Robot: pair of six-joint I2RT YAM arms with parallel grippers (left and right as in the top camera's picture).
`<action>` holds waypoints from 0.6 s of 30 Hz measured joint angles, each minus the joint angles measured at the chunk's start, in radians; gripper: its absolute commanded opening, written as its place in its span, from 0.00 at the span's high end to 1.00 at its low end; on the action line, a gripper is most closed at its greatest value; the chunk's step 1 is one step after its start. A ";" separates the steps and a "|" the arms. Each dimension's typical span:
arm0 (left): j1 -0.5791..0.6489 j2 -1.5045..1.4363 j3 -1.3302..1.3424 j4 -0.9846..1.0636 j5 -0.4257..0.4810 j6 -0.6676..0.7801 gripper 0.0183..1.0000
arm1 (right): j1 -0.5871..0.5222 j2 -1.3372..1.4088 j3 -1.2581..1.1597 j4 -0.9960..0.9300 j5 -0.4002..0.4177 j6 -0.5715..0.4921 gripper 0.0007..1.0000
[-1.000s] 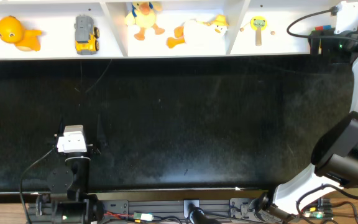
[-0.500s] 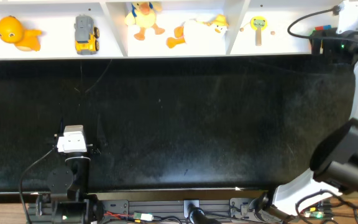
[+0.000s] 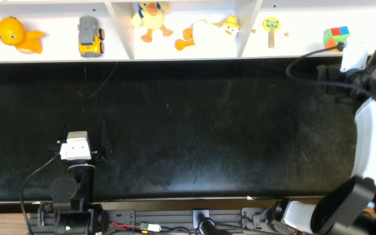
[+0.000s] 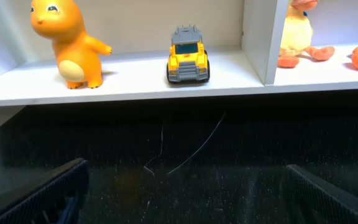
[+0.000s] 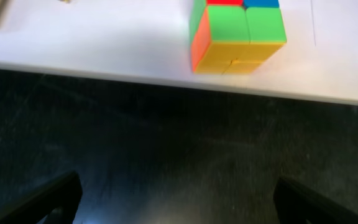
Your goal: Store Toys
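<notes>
My right gripper (image 5: 176,196) is spread wide, holding nothing, just off the shelf (image 5: 104,56) edge where the cube (image 5: 238,34) sits. My left gripper (image 4: 185,183) is spread wide too, over the black table (image 4: 241,146).

— What is the bench (image 3: 194,130) like?
— It is black and dusty, with thin pale scratches (image 4: 191,146) on it.
— What is at its near edge?
— Some wires (image 3: 126,226), along a dark rail (image 3: 175,215).

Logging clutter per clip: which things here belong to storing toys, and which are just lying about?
Job: orange plastic animal figure; yellow-and-grey toy truck; yellow plush duck; white plush duck; wooden rattle; multicoloured puzzle cube; white shelf.
Lying about: black tabletop; arm cables.
</notes>
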 measured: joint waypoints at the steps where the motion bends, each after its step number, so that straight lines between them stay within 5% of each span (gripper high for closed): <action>1: 0.000 0.000 0.000 0.000 0.000 0.000 0.00 | 0.003 -0.025 -0.027 0.013 0.000 0.001 0.00; 9: 0.000 0.000 0.000 0.000 0.000 0.000 0.00 | 0.180 -0.220 -0.233 0.175 0.033 0.045 0.00; 18: 0.000 0.000 0.000 0.000 0.000 0.000 0.00 | 0.422 -0.419 -0.568 0.580 0.166 0.190 0.00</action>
